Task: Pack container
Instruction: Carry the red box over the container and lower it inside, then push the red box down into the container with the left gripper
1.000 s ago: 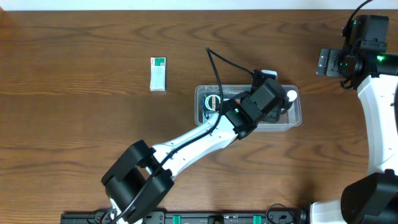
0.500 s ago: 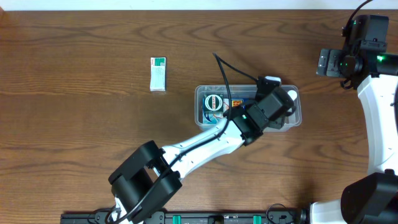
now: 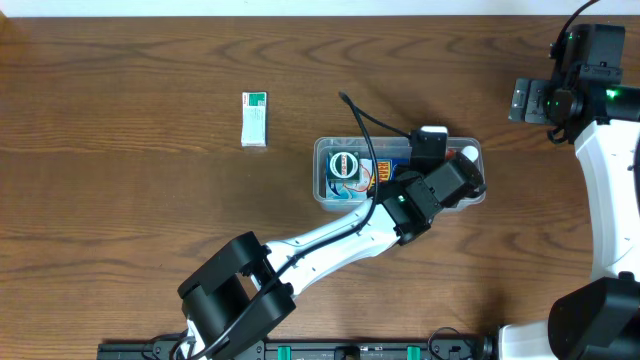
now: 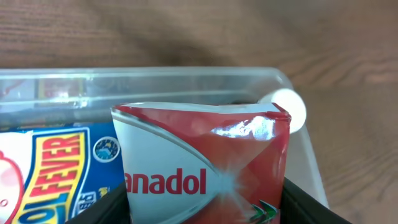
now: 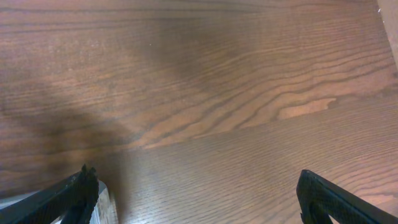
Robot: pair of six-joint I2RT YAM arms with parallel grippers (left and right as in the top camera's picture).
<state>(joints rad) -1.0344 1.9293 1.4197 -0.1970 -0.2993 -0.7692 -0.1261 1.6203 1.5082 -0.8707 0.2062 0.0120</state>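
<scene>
Clear plastic, rectangular with rounded corners and a rim, the container (image 3: 321, 180) lies near the middle of the brown wooden table (image 3: 120, 220). The left claw (image 4: 202, 208) is just over the container's right end and pinches a red glossy Panadol packet (image 4: 205, 155), next to a blue packet (image 4: 53, 165) that lies inside. The right claw (image 5: 196, 199) is spread wide over bare wood, well apart from the container.

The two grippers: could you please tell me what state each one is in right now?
Left gripper: part open, holding the red Panadol packet.
Right gripper: open, holding nothing.
</scene>
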